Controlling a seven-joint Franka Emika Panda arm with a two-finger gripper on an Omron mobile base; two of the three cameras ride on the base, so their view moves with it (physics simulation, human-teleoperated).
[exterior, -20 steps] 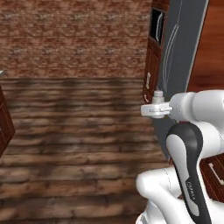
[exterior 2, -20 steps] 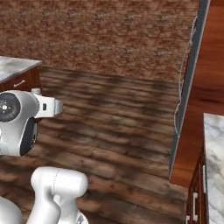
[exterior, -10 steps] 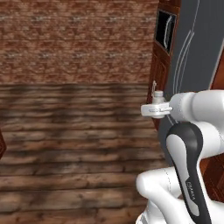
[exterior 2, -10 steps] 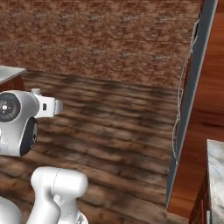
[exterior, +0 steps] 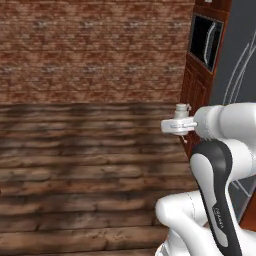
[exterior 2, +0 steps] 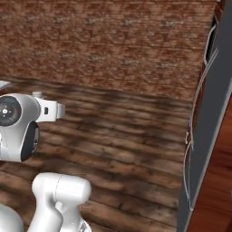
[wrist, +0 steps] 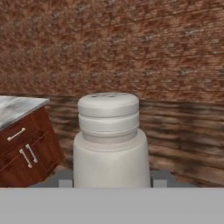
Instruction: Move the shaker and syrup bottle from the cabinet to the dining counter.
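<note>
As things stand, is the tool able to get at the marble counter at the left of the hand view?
Probably not yet: the tool is shut on the shaker, and the marble counter stands off to one side across open floor.

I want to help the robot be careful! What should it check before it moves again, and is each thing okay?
1. Shaker sits between the fingers: ok.
2. Shaker upright in the hand view: ok.
3. Wooden floor ahead is free of obstacles: ok.
4. Arm stays off the dark tall door on its right: ok.
5. Dining counter in sight: cannot tell.
6. Syrup bottle's whereabouts: cannot tell.
</note>
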